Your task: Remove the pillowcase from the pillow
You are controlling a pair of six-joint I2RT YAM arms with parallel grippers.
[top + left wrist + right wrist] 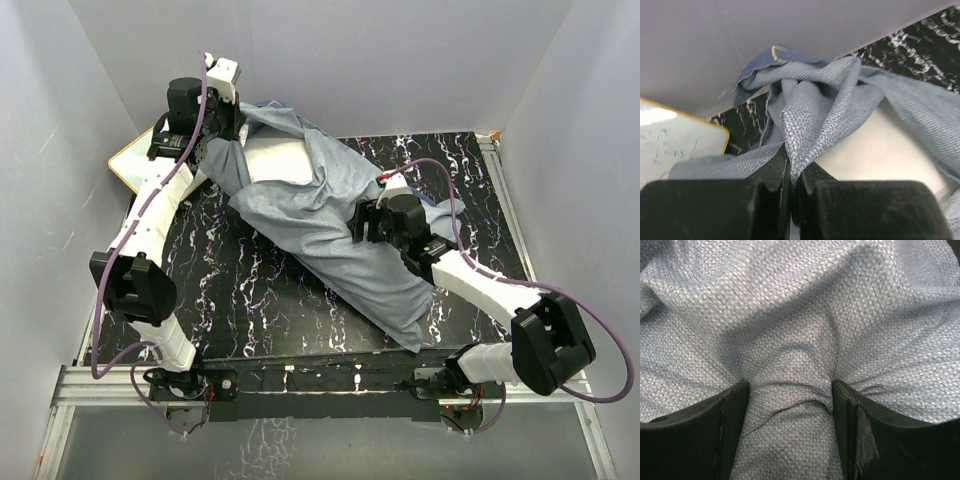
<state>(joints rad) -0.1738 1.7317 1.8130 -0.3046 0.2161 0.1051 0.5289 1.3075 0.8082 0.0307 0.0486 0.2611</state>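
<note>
**Top external: mid-peel, both grippers on cloth**

One pillowcase (330, 235), grey reverse out, lies diagonally across the table (260, 300). One pillow (278, 160) shows at its far end, beside one white board (128, 160). Left gripper (790, 167) pinches cloth there, and right gripper (790, 410) is closing on a mid fold. Next, you likely pull the ends apart.

1. A robotics lab test cell: plain pale panel walls (400, 60) box in a black marbled table (260, 290).
2. The left arm (150, 220) and right arm (480, 285) stand on an aluminium rail (320, 405) and trail purple cables (100, 300).
</note>
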